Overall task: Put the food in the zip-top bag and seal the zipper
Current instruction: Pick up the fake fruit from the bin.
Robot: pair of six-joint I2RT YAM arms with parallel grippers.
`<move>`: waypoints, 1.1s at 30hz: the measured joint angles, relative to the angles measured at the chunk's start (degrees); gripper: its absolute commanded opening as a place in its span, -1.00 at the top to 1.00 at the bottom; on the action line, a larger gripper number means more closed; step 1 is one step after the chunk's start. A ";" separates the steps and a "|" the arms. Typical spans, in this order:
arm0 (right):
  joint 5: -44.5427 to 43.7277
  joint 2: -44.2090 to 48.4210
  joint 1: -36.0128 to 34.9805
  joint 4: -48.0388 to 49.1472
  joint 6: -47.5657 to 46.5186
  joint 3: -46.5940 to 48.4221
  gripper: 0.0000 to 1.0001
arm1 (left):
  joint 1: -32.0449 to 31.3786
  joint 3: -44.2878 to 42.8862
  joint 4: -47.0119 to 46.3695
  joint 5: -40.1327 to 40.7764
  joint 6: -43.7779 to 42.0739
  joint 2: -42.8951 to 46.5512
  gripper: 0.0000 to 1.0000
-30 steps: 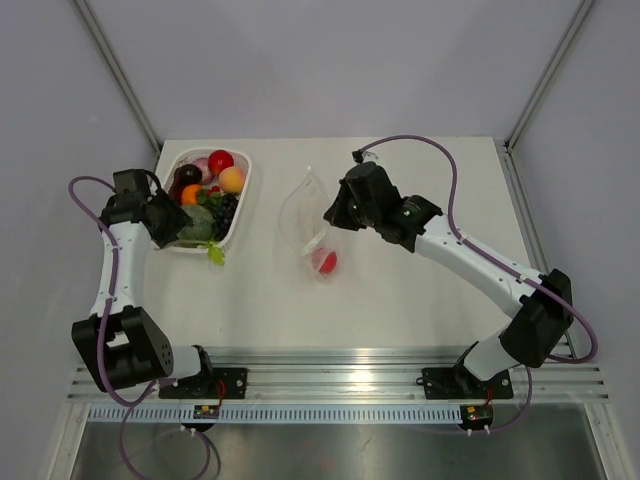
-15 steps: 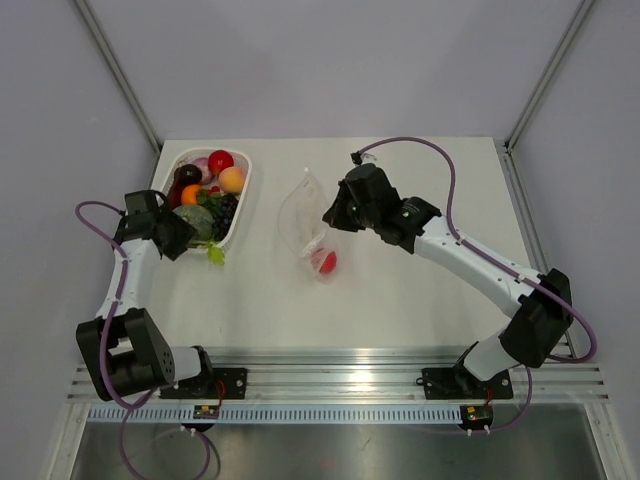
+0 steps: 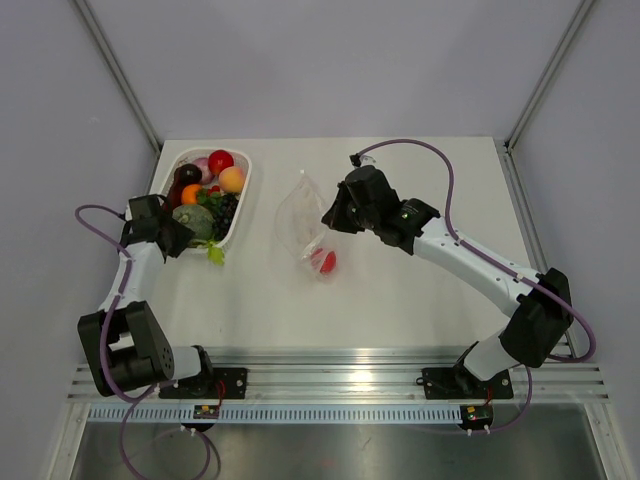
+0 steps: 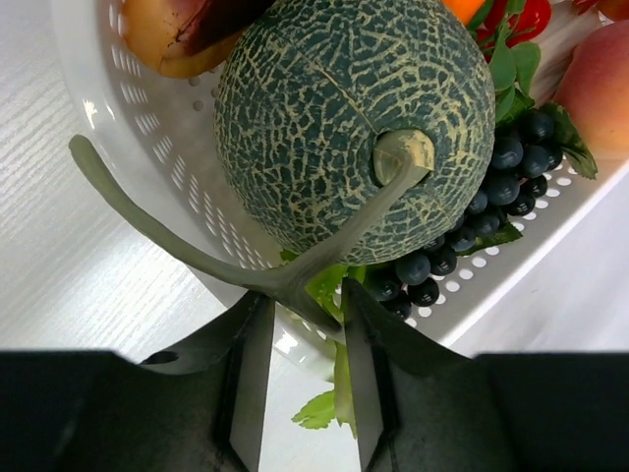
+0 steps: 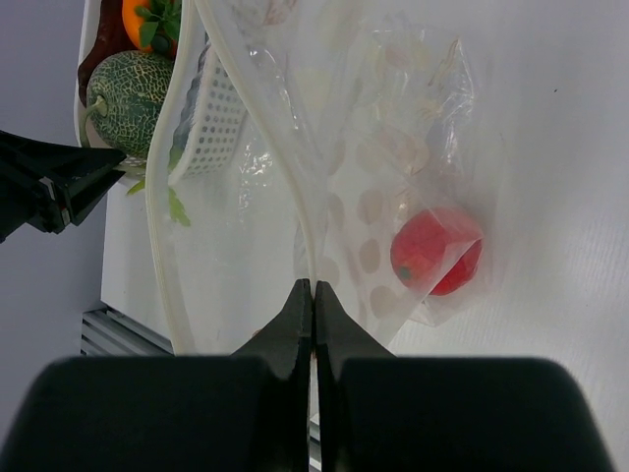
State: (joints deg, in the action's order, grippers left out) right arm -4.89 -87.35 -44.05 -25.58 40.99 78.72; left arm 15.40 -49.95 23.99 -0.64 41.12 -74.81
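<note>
The food lies in a white perforated basket (image 3: 243,195): a green netted melon (image 4: 354,118) with a T-shaped stem (image 4: 295,285), dark grapes (image 4: 511,177), a peach ball (image 4: 600,88), and red and orange pieces. My left gripper (image 4: 300,295) is at the basket's near corner, open, its jaws narrowed around the melon's stem. The zip-top bag (image 5: 393,118) is mid-table with a red ball (image 5: 437,251) inside. My right gripper (image 5: 314,285) is shut on the bag's rim, and the zipper (image 5: 162,246) arcs wide, so the mouth gapes toward the basket.
A green leaf (image 4: 319,408) hangs over the basket's near edge onto the table. The basket's wall (image 4: 147,197) runs right beside my left fingers. The table's left edge (image 3: 150,240) is close to the left arm.
My left gripper has drawn back toward the basket's near corner, and its jaws have narrowed around the melon's stem. The right gripper and the bag have barely moved.
</note>
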 measured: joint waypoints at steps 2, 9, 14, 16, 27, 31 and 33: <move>0.00 0.00 0.00 0.13 0.02 -0.02 1.00 | 0.00 0.33 -0.24 0.24 0.11 0.00 0.62; 0.00 0.00 0.00 0.44 0.28 -0.42 1.00 | 0.00 -0.68 0.28 1.03 -0.46 0.50 1.00; 0.04 0.00 0.00 0.44 0.44 -0.42 1.00 | 0.04 -4.92 2.40 0.92 -2.21 1.22 1.00; 0.07 -0.07 0.00 0.46 0.44 -0.42 1.00 | 0.04 -7.65 3.10 0.90 -3.30 1.20 1.00; 1.09 -1.97 0.00 0.44 0.46 0.31 1.00 | -0.11 -19.26 4.70 -4.20 -8.57 1.40 1.00; 1.57 -3.52 0.00 0.48 0.46 1.57 1.00 | -1.97 -23.98 8.92 -8.70 -10.78 1.64 1.00; 1.57 -4.11 0.00 0.44 0.48 1.95 1.00 | -3.96 -26.45 10.58 -11.34 -11.63 2.23 1.00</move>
State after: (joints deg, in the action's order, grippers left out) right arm -3.31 -91.46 -44.05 -25.15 41.47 80.66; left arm 11.44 -76.40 34.57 -11.99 29.50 -72.58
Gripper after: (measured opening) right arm 0.012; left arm 0.038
